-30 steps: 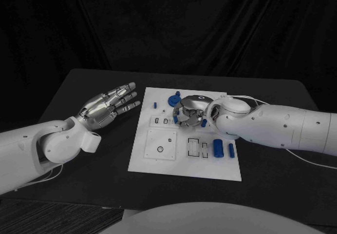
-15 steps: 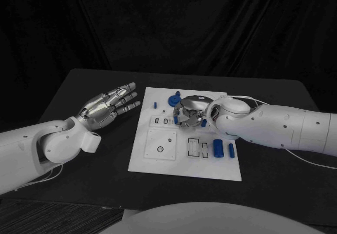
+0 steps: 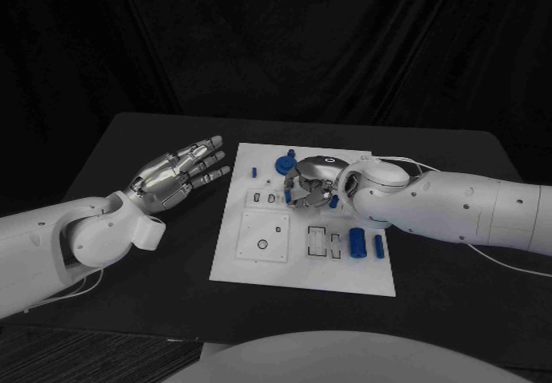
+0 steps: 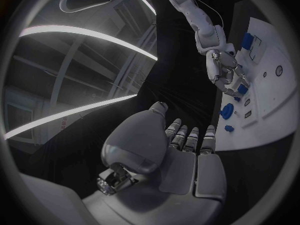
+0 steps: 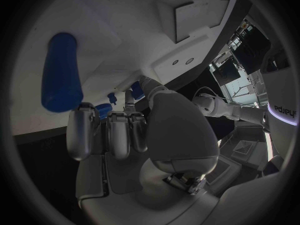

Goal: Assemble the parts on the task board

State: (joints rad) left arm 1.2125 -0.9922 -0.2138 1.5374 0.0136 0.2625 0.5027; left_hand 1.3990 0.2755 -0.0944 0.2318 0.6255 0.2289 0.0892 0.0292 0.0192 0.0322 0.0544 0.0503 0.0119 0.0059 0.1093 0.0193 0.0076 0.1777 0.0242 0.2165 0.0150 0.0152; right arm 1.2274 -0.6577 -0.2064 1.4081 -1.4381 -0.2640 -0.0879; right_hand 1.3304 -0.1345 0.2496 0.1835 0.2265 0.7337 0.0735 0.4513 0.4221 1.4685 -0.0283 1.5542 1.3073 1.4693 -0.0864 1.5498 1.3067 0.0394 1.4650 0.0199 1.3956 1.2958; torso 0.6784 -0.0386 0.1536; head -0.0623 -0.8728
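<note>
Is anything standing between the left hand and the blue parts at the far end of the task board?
Nothing visible does. The left hand hovers open beside the task board; only bare table separates it from the blue parts. The right hand is over the board farther in.

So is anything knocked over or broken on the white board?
Nothing stands out. The task board lies flat and square on the table, with no visible damage. The blue parts near its right edge lie neatly side by side. The right hand hangs over the board's far half; the left hand is open beside it.
</note>
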